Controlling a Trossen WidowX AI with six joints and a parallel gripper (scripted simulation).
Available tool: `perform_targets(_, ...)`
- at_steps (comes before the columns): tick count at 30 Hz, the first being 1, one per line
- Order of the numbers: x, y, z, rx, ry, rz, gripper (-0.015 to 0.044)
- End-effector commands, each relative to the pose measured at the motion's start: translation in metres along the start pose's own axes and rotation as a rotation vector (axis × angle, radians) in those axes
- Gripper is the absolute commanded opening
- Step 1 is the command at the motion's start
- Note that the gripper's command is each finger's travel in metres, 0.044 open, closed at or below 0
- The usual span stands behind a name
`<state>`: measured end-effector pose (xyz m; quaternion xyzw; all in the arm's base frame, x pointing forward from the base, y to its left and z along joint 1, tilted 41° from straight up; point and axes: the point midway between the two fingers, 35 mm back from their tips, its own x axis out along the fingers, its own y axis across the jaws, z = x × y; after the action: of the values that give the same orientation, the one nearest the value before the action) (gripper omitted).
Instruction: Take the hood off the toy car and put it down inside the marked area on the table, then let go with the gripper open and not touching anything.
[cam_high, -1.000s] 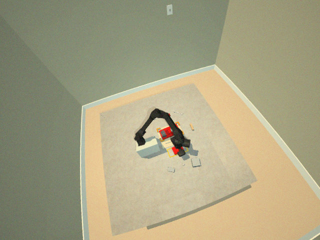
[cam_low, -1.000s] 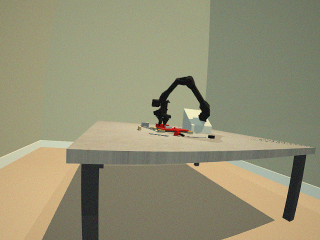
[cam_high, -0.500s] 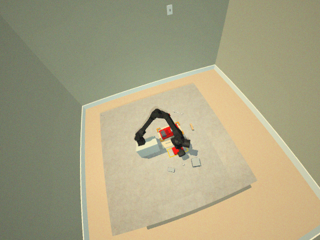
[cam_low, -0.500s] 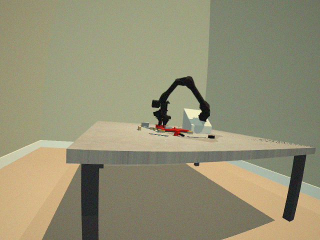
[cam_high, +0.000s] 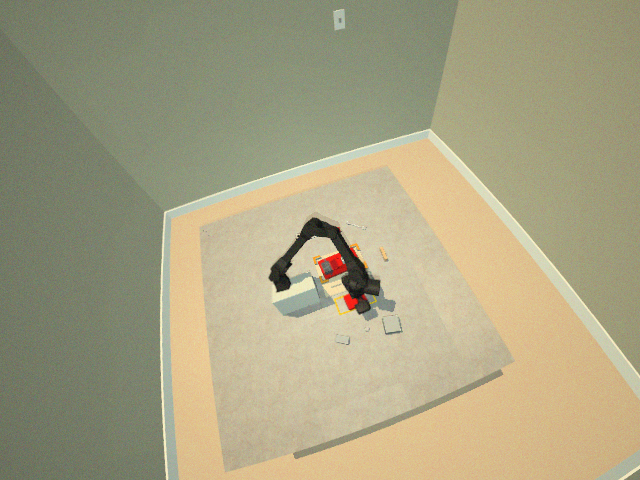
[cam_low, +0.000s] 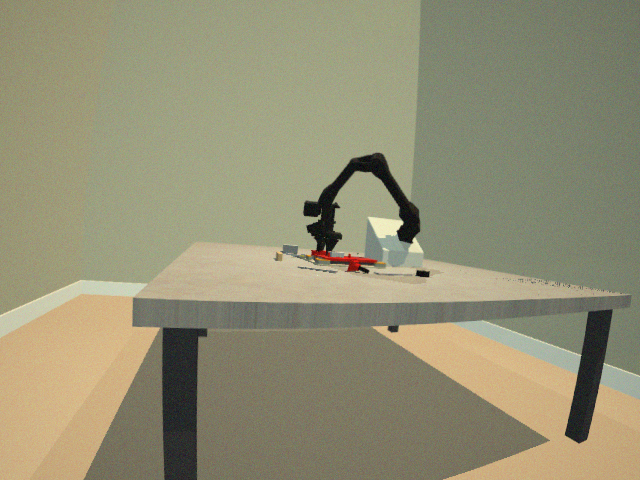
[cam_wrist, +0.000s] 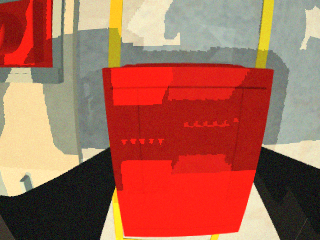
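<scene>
The hood (cam_wrist: 183, 154), a flat, smooth red plate with faint raised ridges, is sitting clamped between the gripper (cam_wrist: 180, 180)'s two black fingers, hanging low over the yellow outline (cam_wrist: 194, 20) of the marked area near the middle of the table (cam_low: 217, 289), its near end overlapping the outline's near edge. The placing step is being carried out, and the next move probably calls for easing the hood a little farther in, setting it flat, then spreading the fingers and lifting clear. The rest of the red car (cam_high: 332, 265) is resting just beyond, beside a pale blocky box (cam_high: 297, 295).
</scene>
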<state>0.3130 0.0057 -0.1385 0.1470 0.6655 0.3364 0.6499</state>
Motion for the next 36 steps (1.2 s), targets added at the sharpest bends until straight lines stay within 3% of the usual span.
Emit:
perform_targets(1, 0.000, 0.000, 0.000, 0.000, 0.000, 0.000, 0.0131)
perform_targets(13, 0.000, 0.000, 0.000, 0.000, 0.000, 0.000, 0.0440)
perform_targets(24, -0.071, -0.002, 0.001, 0.001, 0.008, 0.006, 0.0440)
perform_targets(36, -0.073, -0.002, 0.001, 0.001, 0.008, 0.007, 0.0440)
